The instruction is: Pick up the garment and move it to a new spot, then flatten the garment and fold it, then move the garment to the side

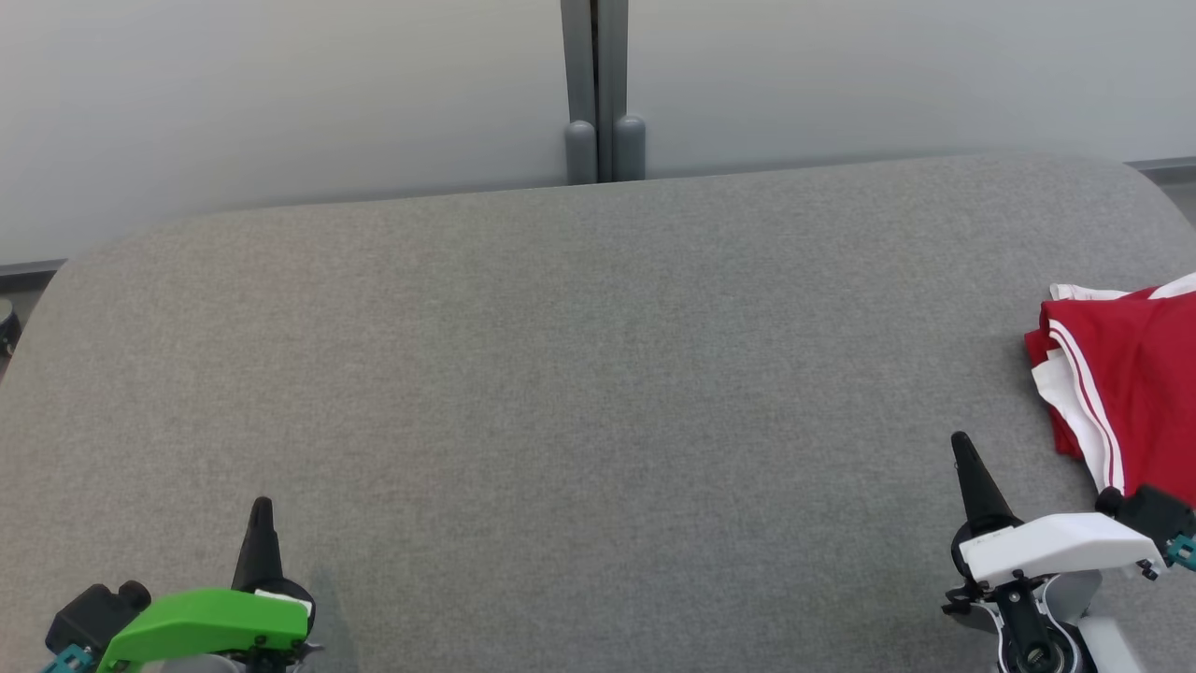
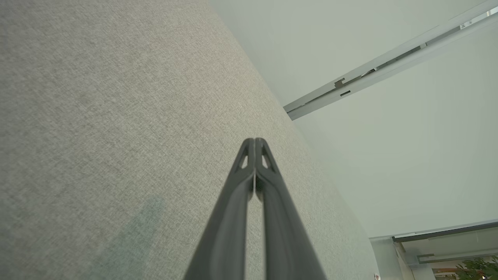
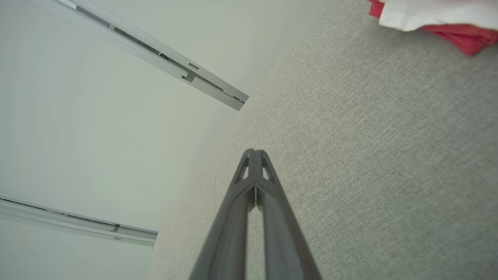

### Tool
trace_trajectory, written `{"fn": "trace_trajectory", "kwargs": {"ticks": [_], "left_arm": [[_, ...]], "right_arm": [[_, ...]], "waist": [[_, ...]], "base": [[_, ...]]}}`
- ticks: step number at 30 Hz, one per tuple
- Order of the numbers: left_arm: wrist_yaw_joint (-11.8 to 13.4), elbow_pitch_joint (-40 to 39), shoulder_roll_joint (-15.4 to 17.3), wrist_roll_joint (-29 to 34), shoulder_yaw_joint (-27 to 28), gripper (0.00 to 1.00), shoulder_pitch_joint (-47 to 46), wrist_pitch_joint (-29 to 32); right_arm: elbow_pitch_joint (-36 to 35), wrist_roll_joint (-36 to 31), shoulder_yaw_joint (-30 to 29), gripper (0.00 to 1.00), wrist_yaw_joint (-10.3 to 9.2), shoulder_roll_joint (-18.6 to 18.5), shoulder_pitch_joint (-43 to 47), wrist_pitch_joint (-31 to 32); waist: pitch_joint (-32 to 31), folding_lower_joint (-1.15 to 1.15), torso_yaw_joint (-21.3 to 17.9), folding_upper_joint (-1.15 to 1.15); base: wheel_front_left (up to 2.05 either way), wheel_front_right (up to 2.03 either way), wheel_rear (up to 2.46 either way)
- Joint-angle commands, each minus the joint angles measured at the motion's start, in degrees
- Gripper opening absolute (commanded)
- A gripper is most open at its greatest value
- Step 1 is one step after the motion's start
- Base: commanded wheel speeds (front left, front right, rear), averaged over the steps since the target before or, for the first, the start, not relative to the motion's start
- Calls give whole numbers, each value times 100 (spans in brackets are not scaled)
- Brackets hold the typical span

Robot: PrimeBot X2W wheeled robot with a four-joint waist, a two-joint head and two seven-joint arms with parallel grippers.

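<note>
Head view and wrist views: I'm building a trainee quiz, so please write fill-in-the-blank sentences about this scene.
1. The red jersey lies at the grey upholstered surface's ____ side.
2. The left end effector is ____.
3. The right end effector holds ____.
Missing words: right; shut; nothing.
</note>
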Motion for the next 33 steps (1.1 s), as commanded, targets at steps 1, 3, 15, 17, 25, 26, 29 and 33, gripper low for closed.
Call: {"fn": "trace_trajectory", "kwargs": {"ticks": [1,3,15,17,25,26,29,33], "left_arm": [[-38,-76,40,-162,30,0,-153,37],[-44,-86,41,-290,42,0,-167,66],[-77,-148,46,-966,111,0,-252,252],[-82,-157,47,-1074,121,0,-270,280],[-102,-194,50,-1485,156,0,-318,394],[-105,-200,50,-1530,161,0,-325,403],[-110,-208,51,-1675,175,0,-337,448],[-122,-224,52,-1873,194,0,-361,503]], "right_arm": [[-108,179,-36,0,-2,-38,0,47],[-127,299,-45,0,-2,-39,4,75],[-237,992,-103,0,-3,-43,24,259],[-256,1103,-113,0,-2,-44,28,289],[-322,1523,-149,0,-2,-47,41,401],[-331,1577,-154,0,-2,-47,43,411],[-354,1716,-167,0,-2,-49,48,455],[-387,1922,-185,0,-3,-50,55,505]], "waist": [[-1,0,2,0],[-2,0,6,0],[-11,0,27,0],[-12,0,30,0],[-18,0,44,0],[-19,0,46,0],[-21,0,51,0],[-24,0,58,0]], "base": [[0,0,0],[0,0,0],[0,0,0],[0,0,0],[0,0,0],[0,0,0],[0,0,0],[0,0,0]]}}
